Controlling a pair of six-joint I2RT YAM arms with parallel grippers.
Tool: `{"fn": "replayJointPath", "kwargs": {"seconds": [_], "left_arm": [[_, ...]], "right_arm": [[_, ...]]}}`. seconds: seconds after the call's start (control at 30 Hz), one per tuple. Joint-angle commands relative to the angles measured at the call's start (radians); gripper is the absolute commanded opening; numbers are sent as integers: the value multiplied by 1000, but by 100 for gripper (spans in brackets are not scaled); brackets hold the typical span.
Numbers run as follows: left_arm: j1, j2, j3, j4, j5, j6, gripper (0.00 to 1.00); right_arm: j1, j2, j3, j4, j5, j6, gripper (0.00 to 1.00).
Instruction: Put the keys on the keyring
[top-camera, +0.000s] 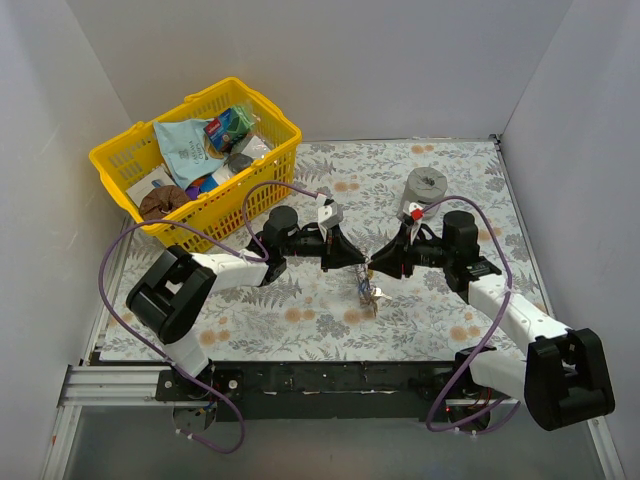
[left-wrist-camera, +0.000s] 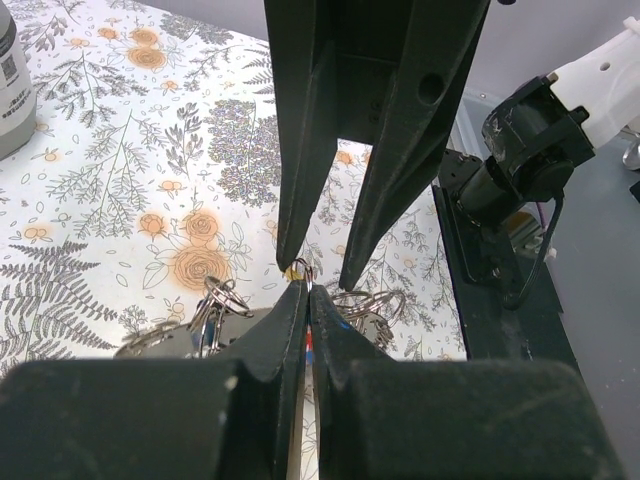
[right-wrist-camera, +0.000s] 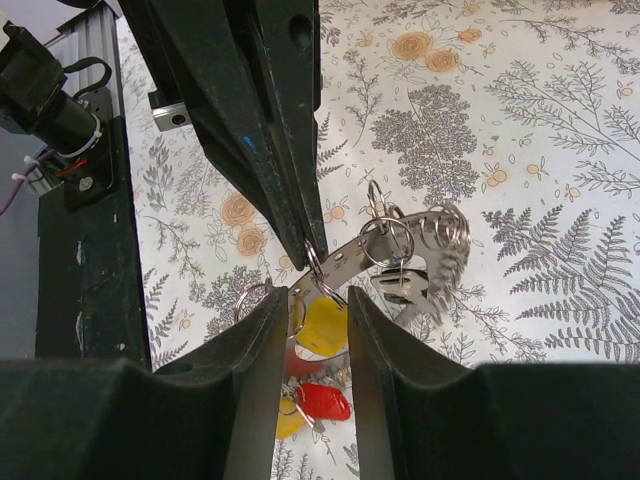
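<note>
Horizontally, the left end effector (right-wrist-camera: 303, 260) pinches the jagged silver keyring (right-wrist-camera: 445, 240) by its thin loop; the right end effector (right-wrist-camera: 315, 295) gapes at the loop above the glossy plastic-headed keys (right-wrist-camera: 322, 325).

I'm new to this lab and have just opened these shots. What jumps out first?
The two arms meet tip to tip over the table's middle. The left gripper is pinched shut on the keyring, the right gripper is open facing it, and the keys are bunched beneath. After that, the bright yellow basket crammed with packets at the back left.
</note>
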Motion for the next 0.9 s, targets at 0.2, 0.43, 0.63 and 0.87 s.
{"fn": "replayJointPath", "kwargs": {"seconds": [0.2, 0.43, 0.63, 0.87], "left_arm": [[5, -23, 10, 49, 10, -4, 0], [5, -10, 11, 64, 27, -20, 0], [5, -16, 8, 75, 31, -17, 0], [6, -13, 2, 104, 42, -33, 0]], "right_arm": [[-6, 52, 0, 70, -50, 11, 23], [-5, 80, -3, 75, -65, 9, 7], [-6, 112, -12, 84, -76, 6, 4], [-3, 144, -18, 101, -94, 9, 3]]}}
